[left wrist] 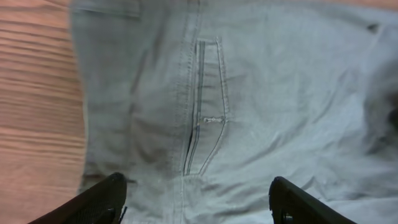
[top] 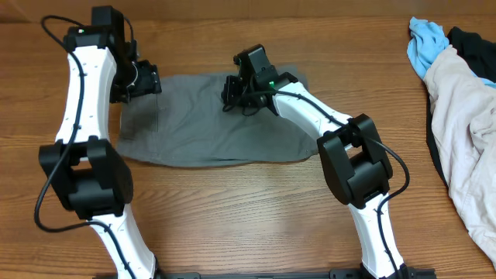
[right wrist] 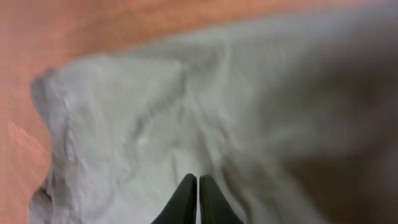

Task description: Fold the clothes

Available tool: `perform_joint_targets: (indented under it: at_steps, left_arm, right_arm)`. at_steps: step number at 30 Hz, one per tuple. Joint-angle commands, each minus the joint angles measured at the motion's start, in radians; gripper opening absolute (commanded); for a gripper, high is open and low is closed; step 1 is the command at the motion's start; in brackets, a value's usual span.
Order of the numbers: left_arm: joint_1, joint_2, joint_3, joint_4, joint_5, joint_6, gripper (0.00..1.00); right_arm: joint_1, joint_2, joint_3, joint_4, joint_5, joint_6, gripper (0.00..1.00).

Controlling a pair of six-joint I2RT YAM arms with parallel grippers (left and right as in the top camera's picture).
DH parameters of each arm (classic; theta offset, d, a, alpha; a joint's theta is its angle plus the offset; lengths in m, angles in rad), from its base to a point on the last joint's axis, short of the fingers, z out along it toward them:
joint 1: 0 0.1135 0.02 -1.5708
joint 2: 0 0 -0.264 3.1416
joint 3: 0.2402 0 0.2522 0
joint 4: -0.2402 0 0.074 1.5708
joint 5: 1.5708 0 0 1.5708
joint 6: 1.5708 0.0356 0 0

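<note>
- Med-gray shorts [top: 209, 124]: flat on the table [top: 256, 225], centre-left, long side running left to right. A few soft creases, no fold visible.
- L fingers [top: 149, 77]: wide apart, nothing betw. them, at the shorts' far-left corner.
- L wrist view: both tips at the bottom of the pic w/ gray cloth under them. The slit pocket [left wrist: 202, 106] w/ stitched edges is just ahead, and bare wood shows along the cloth's left edge.
- R fingers [right wrist: 197, 200]: together, tips meeting, over the shorts' far edge near the middle.
- R wrist view: blurred. Gray cloth below the tips, a rounded cloth corner at left w/ wood beyond. Can't tell if any cloth is pinched.
- Far right of the table, well apart from the shorts: whitish-pink garment [top: 465, 139]. A light-blue cloth [top: 426, 43] is at its top end, and a dark garment [top: 474, 43] is partly under it.
</note>
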Motion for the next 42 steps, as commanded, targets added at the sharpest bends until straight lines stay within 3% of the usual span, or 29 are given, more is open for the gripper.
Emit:
perform_joint_targets:
  at_steps: [1, 5, 11, 24, 35, 42]
  left_arm:
    - [0.034, 0.001, -0.003, 0.01, 0.081, 0.067, 0.77]
    - [0.076, 0.001, -0.005, 0.012, 0.197, 0.101, 0.77]
    - [0.097, 0.001, -0.041, 0.034, 0.197, 0.153, 0.77]
    - [0.126, 0.002, -0.086, 0.097, 0.078, 0.159, 0.79]
    - [0.151, 0.014, -0.228, 0.193, 0.074, 0.161, 0.84]
    - [0.151, 0.014, -0.304, 0.291, -0.062, 0.16, 0.84]
  right_arm:
    - [0.036, 0.006, 0.017, 0.052, 0.043, -0.01, 0.05]
    - [0.062, 0.016, 0.017, 0.107, 0.074, 0.002, 0.04]
    - [0.102, 0.057, 0.017, 0.114, 0.258, 0.0, 0.04]
    - [0.11, 0.146, 0.017, 0.138, 0.275, 0.0, 0.04]
    - [0.11, 0.146, 0.017, 0.124, 0.218, 0.0, 0.04]
    - [0.11, 0.146, 0.017, 0.102, 0.218, 0.0, 0.04]
